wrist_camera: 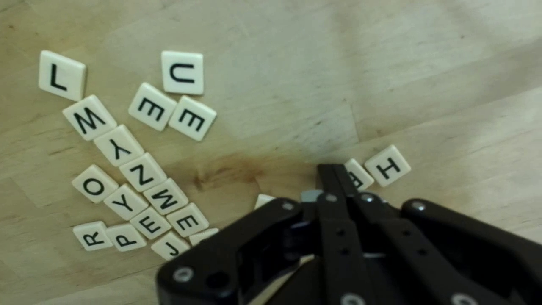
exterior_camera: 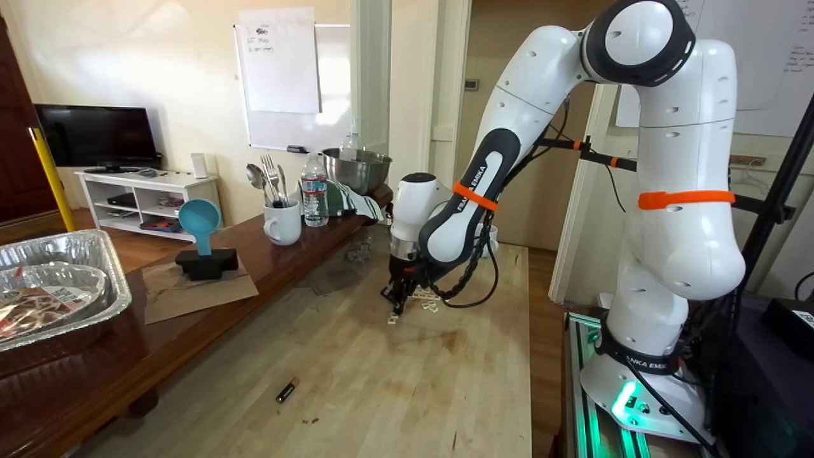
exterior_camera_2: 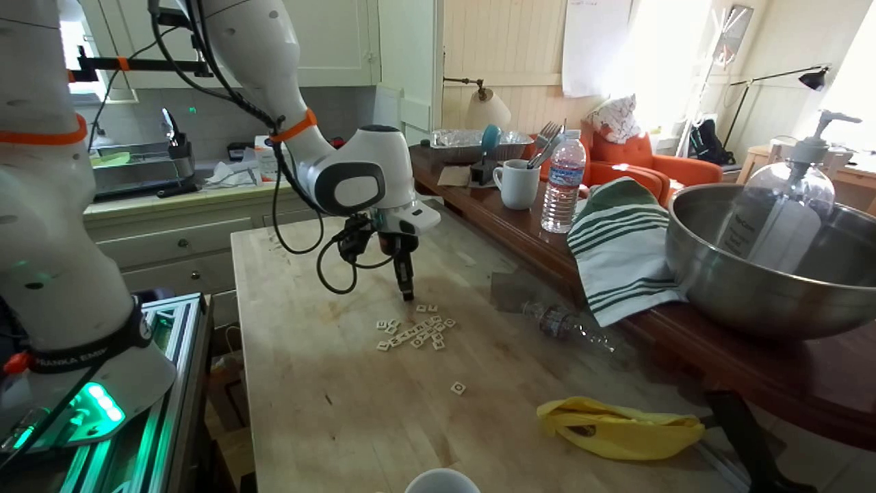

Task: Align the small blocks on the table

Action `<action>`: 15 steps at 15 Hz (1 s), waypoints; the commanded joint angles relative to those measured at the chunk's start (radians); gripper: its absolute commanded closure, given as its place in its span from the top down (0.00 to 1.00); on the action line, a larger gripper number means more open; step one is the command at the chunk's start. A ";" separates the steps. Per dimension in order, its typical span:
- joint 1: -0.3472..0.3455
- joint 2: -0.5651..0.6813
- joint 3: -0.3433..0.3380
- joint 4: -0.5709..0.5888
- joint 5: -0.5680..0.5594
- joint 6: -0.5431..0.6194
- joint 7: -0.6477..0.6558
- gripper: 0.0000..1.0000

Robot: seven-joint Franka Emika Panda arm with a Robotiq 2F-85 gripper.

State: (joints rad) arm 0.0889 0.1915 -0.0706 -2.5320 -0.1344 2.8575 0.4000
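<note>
Apparently mid-alignment, Robotiq gripper [wrist_camera: 333, 170] sits pinched together, empty, by a half-hidden letter tile [wrist_camera: 360, 174] (H tile [wrist_camera: 387, 165] just beside); next probably needs a light squaring nudge.

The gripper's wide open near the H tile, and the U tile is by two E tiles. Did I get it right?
Not quite: the wrist view shows the gripper shut, its jaws together, not wide open. It is near the H tile, and the U tile is by two E tiles.

Cream wall [exterior_camera: 191, 70] — orange armchair [exterior_camera_2: 684, 172]
</note>
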 commanded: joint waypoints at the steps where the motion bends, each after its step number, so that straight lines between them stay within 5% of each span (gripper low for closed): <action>1: 0.011 0.030 0.003 0.020 0.024 -0.012 -0.004 0.00; 15: 0.018 0.030 0.006 0.029 0.059 -0.030 0.005 0.00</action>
State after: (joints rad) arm 0.0931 0.2029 -0.0610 -2.5150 -0.0870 2.8562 0.4000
